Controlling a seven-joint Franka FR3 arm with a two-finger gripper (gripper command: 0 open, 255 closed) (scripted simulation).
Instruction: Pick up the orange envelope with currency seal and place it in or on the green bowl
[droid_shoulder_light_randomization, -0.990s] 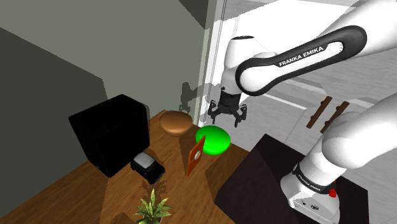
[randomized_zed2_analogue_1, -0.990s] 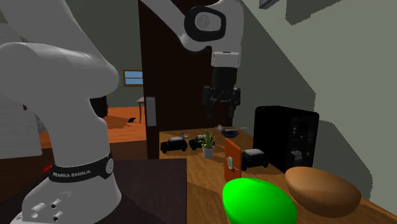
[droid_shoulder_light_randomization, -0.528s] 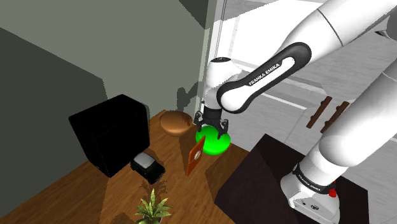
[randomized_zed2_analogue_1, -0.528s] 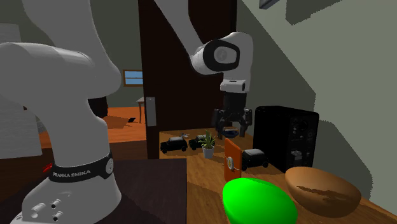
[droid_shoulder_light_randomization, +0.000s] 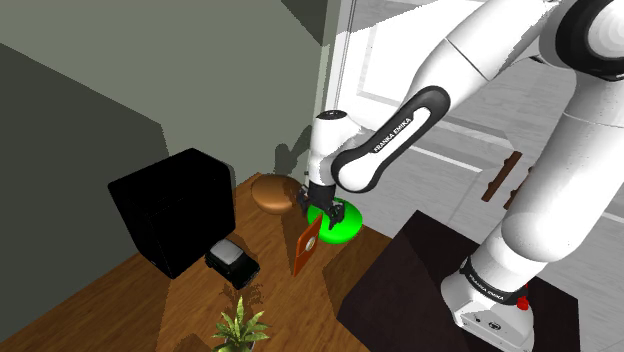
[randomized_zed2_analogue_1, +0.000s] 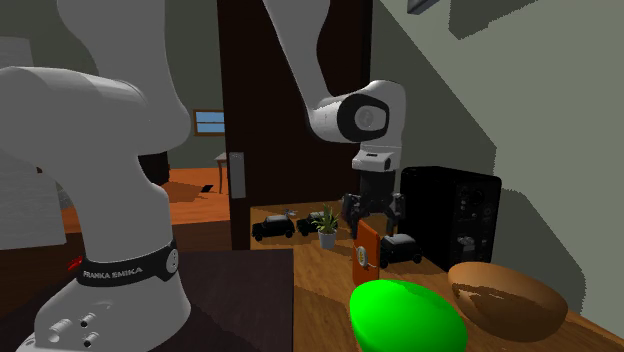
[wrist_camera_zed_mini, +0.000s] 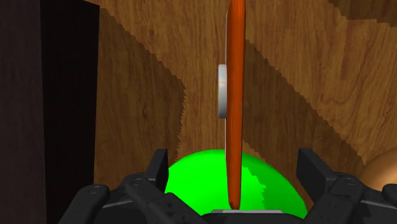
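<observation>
The orange envelope (droid_shoulder_light_randomization: 307, 246) stands upright on its edge on the wooden table (droid_shoulder_light_randomization: 150, 300), with a pale round seal (wrist_camera_zed_mini: 221, 91) on one face. The green bowl (droid_shoulder_light_randomization: 343, 224) sits right behind it in the shoulder view. My gripper (droid_shoulder_light_randomization: 322, 211) hangs open just above the envelope's top edge. In the wrist view the envelope (wrist_camera_zed_mini: 235, 95) runs edge-on through the gap between the fingers (wrist_camera_zed_mini: 159, 167), and neither finger touches it; the green bowl (wrist_camera_zed_mini: 197, 178) lies beneath. In the second exterior view the gripper (randomized_zed2_analogue_1: 372, 212) hovers over the envelope (randomized_zed2_analogue_1: 366, 255), with the green bowl (randomized_zed2_analogue_1: 405, 315) nearer the camera.
A brown bowl (droid_shoulder_light_randomization: 275, 192) sits beside the green one. A large black box (droid_shoulder_light_randomization: 175, 208) stands toward the shoulder view's left, a small black toy car (droid_shoulder_light_randomization: 232, 262) in front of it, and a potted plant (droid_shoulder_light_randomization: 240, 328) nearer the table's edge. The dark stand (droid_shoulder_light_randomization: 440, 290) borders the table.
The gripper has come down and toward the shoulder view's left, from above the green bowl to just over the envelope. It stays open. The envelope and bowls have not moved.
</observation>
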